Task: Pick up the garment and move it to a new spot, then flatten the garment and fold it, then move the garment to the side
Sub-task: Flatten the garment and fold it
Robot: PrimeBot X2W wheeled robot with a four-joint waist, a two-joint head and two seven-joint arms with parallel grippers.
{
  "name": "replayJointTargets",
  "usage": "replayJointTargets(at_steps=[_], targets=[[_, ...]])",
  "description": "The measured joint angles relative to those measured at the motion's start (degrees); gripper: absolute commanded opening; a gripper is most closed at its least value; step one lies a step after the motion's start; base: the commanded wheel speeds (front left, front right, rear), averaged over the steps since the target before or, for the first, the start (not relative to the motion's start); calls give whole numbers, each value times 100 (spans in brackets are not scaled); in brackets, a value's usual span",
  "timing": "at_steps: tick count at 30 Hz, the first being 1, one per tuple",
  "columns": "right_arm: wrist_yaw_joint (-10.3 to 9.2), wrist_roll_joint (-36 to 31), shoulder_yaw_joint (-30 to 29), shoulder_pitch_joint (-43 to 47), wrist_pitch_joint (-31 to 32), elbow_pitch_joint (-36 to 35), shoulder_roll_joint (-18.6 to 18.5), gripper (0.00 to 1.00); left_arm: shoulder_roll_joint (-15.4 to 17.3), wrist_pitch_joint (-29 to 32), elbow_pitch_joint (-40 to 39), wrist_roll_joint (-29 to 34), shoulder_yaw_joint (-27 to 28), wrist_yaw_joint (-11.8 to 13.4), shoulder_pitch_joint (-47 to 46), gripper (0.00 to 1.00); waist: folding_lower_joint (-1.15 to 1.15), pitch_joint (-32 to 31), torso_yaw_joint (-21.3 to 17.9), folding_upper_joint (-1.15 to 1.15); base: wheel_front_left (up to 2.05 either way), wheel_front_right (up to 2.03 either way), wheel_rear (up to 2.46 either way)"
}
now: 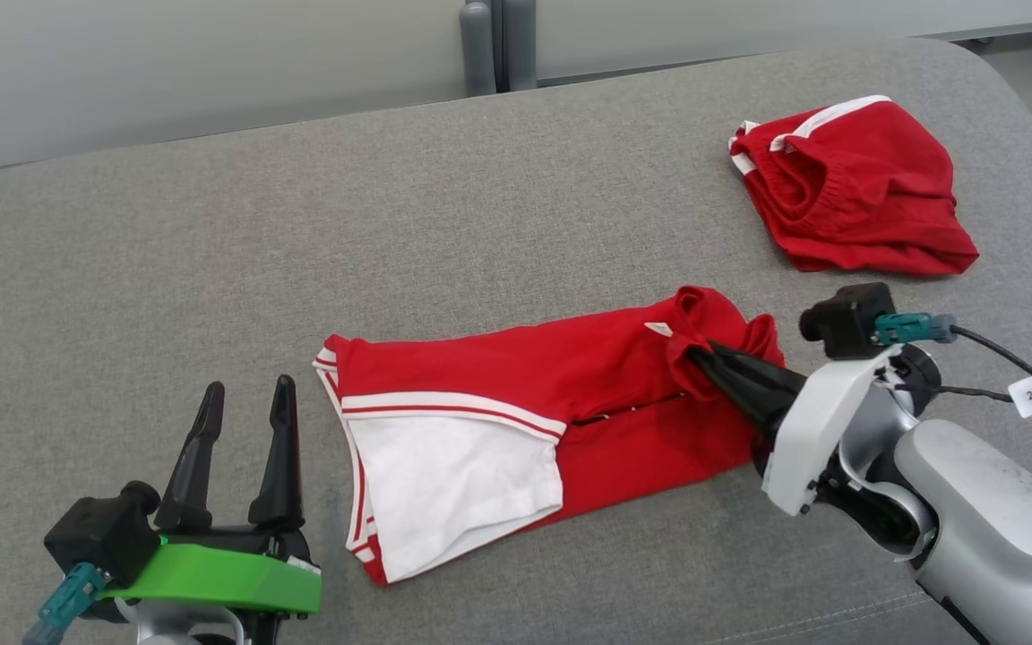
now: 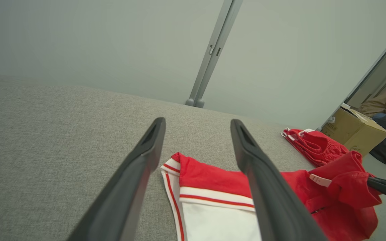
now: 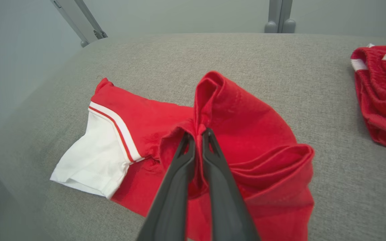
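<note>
A red garment point(image 1: 570, 376) with a white panel and red-and-white stripes lies folded on the grey cushioned surface point(image 1: 211, 251). My right gripper point(image 1: 704, 354) is shut on a bunched red fold at the garment's right end, lifting that cloth slightly point(image 3: 198, 132). The same garment point(image 2: 213, 187) appears in the left wrist view past my fingers. My left gripper point(image 1: 245, 394) stands open above the surface, just left of the garment's striped end, with nothing between its fingers point(image 2: 196, 134).
A second red garment point(image 1: 852, 188) with white trim lies crumpled at the far right of the surface. Behind the surface runs a pale wall with a grey post point(image 1: 498, 45). A cardboard box point(image 2: 354, 132) sits on the floor beyond the right edge.
</note>
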Motion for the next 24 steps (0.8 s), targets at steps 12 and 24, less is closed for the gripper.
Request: replayJointTargets(at_steps=[12, 24], targets=[[0, 422, 764, -518, 246, -419, 346, 0, -62, -3, 222, -91, -134, -47, -1, 100, 0, -201, 441, 0, 0, 0, 0], [0, 424, 1076, -667, 579, 482, 859, 0, -125, -11, 341, -111, -369, -68, 1, 100, 0, -419, 1008, 0, 0, 0, 0]])
